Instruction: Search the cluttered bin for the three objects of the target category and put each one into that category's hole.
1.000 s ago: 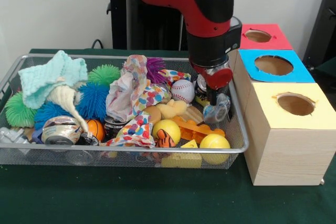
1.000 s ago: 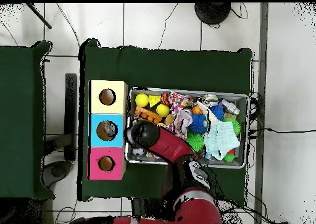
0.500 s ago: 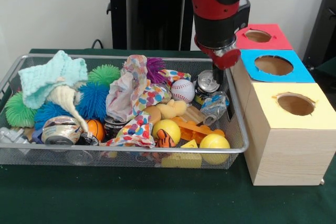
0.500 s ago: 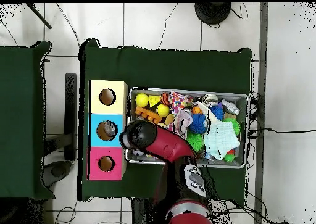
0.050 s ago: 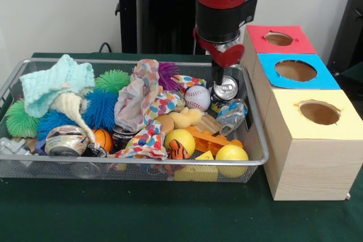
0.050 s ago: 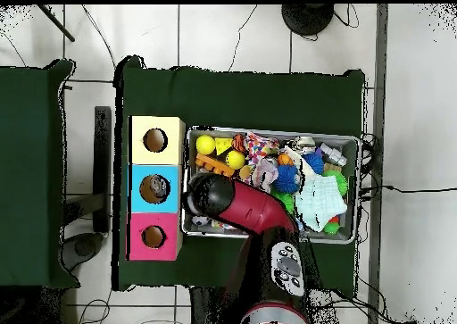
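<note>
My gripper hangs from the red and black arm over the right end of the wire bin, just above an upright silver can. I cannot make out whether it is open or shut. A crushed plastic bottle lies below the upright can against the bin's right wall. A dented can rests at the front left. To the right of the bin stand the red box, blue box and yellow box, each with a round hole. In the overhead view the arm hides the gripper.
The bin also holds a baseball, two yellow balls, an orange brick, blue, green and purple spiky balls, a teal cloth and a patterned cloth. Something grey shows inside the blue box.
The gripper was low beside the crushed bottle, rose, and has shifted left over the upright can. The crushed bottle stays in the bin.
</note>
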